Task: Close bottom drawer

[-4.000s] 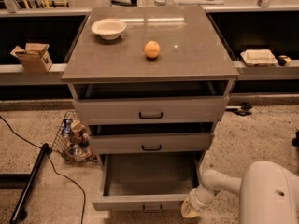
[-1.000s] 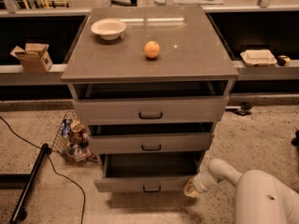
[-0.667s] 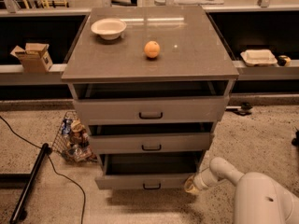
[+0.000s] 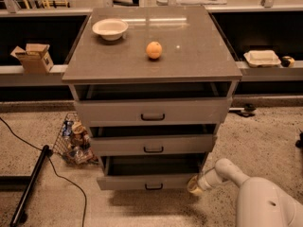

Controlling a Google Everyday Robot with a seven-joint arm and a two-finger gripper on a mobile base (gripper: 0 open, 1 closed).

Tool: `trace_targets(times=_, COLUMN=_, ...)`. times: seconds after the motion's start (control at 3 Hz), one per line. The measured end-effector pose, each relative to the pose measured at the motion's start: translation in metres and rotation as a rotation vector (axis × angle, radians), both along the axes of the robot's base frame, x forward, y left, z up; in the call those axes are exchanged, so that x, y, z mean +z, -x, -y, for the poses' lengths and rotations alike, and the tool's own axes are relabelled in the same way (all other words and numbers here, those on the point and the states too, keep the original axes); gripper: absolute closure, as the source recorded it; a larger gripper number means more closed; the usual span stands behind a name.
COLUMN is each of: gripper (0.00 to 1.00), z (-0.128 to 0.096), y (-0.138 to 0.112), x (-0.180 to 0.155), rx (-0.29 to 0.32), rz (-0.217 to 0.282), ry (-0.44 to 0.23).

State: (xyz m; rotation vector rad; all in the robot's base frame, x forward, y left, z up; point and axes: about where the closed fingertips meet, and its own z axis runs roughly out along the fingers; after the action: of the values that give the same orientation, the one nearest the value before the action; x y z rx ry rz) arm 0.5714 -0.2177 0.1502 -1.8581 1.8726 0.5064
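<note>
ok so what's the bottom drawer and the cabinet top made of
The grey bottom drawer looks like painted sheet metal or laminate: flat matte front, small dark handle. The grey cabinet top looks like smooth laminate, semi-glossy, with light streaks reflected. The robot's hand is at the drawer's right front corner.
</note>
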Motion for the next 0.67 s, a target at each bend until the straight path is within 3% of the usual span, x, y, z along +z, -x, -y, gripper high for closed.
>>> trace_targets(times=0.33, gripper=0.17, z=0.0015, y=-0.0014, x=0.0019, rx=-0.003, rz=0.006, ry=-0.013)
trace_targets(times=0.67, gripper=0.0, z=0.0015, y=0.0007, x=0.0046, rx=0.003, rz=0.006, ry=-0.021)
